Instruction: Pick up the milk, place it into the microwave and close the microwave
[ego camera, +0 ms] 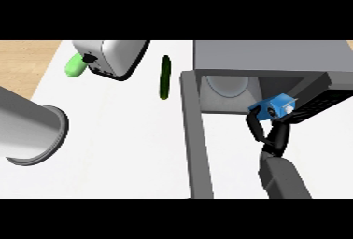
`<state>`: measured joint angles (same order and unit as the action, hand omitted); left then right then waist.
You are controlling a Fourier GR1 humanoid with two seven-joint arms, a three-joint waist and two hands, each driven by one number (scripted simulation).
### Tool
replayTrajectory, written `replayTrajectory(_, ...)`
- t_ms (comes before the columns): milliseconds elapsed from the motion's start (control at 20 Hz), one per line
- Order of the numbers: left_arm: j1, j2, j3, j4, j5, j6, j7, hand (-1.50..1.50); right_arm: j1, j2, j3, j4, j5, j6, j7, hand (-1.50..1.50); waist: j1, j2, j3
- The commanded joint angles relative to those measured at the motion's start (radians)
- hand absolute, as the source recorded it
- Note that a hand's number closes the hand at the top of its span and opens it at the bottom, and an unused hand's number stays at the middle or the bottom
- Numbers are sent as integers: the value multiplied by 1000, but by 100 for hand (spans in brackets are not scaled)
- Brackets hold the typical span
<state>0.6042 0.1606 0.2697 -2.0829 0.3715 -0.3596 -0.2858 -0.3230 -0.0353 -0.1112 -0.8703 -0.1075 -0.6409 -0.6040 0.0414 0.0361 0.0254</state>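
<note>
Head view showed the task partway done. The milk carton (pixel 276 105) was off the table (pixel 117 154), lifted by the right robot hand (pixel 274 136), whose fingers (pixel 255 123) were curled round the carton's near side, clamped on it. The left robot hand did not show at all.

The microwave (pixel 276 53) stood at the far right with its door (pixel 196 140) swung wide open toward the robot. The carton hung at the right side of the opening, just in front of the round plate (pixel 228 86) inside. From this steep angle it was hard to say whether the carton had crossed into the opening or was just outside it.

So the pick-up looked finished. Left to do, as I judged it: set the milk carton down inside, let go, draw the robot hand out, and swing the door shut.
</note>
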Motion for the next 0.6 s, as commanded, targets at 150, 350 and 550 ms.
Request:
replayTrajectory(150,-33,6,-12,29,6,-17,-5,-150,-200,-119,146,67,198,-59,-30,150,105,-6,-30)
replayTrajectory(350,-67,19,-3,51,-8,-6,-1,-150,-221,-132,153,91,226,-156,-10,150,108,-2,-30)
replayTrajectory(550,-75,31,-2,57,-6,-18,1,-150,-229,-118,143,131,224,-234,19,150,124,2,-26)
